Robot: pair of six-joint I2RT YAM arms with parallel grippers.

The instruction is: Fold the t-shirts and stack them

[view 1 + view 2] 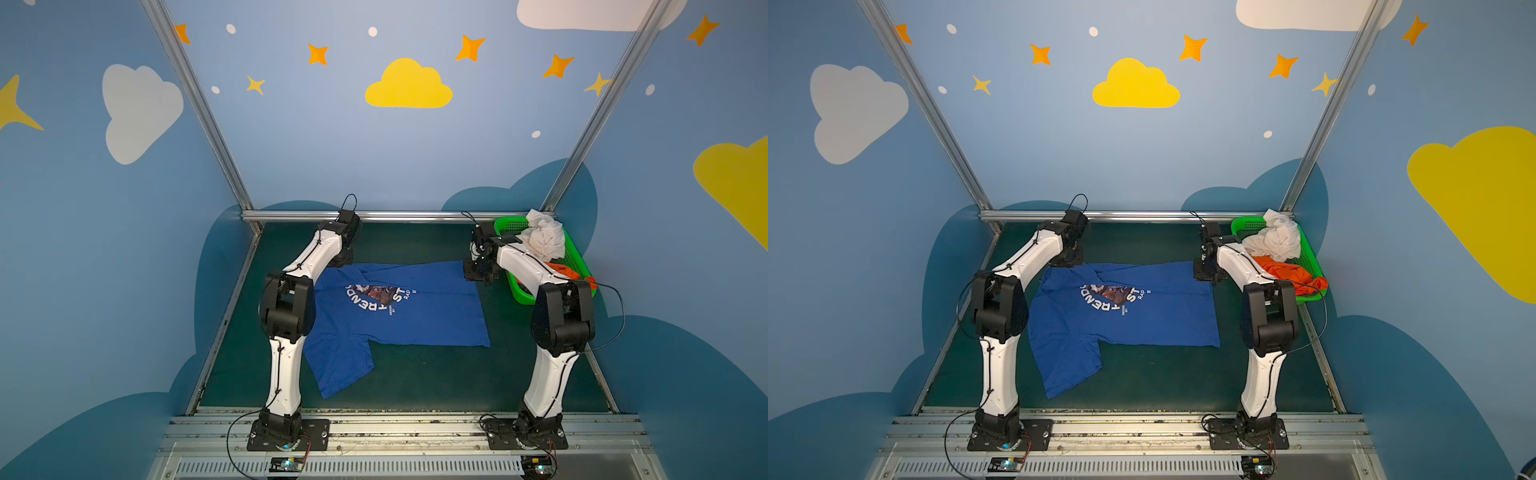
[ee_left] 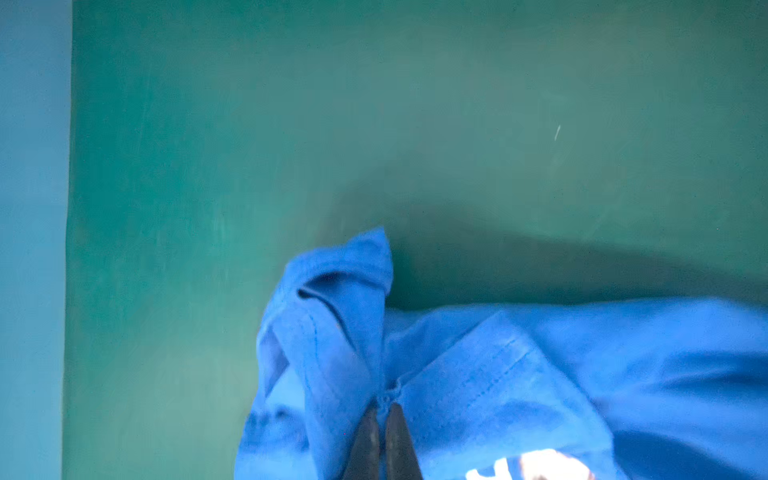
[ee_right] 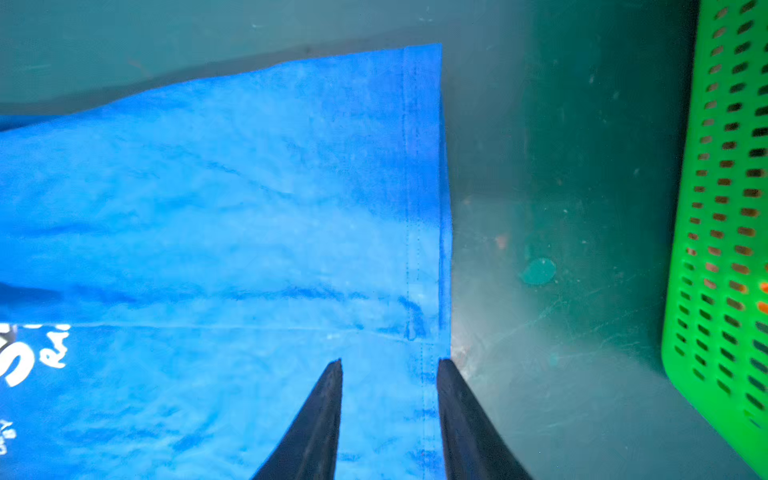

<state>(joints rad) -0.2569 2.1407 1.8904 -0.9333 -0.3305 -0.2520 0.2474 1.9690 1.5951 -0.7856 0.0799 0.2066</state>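
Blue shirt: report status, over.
Left gripper shut on blue shirt, far edge. Right gripper open, jaws astride its hem. Shirt on table, near sleeve out. Green basket alongside, not touching.

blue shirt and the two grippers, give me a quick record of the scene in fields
blue t-shirt: spread on the green table, print up
left gripper: fingers shut, pinching bunched blue cloth at the shirt's far left corner
right gripper: fingers apart, straddling the hem at the far right corner
white t-shirt: crumpled in the green basket
orange t-shirt: same basket, beside the white one
stack: none in view
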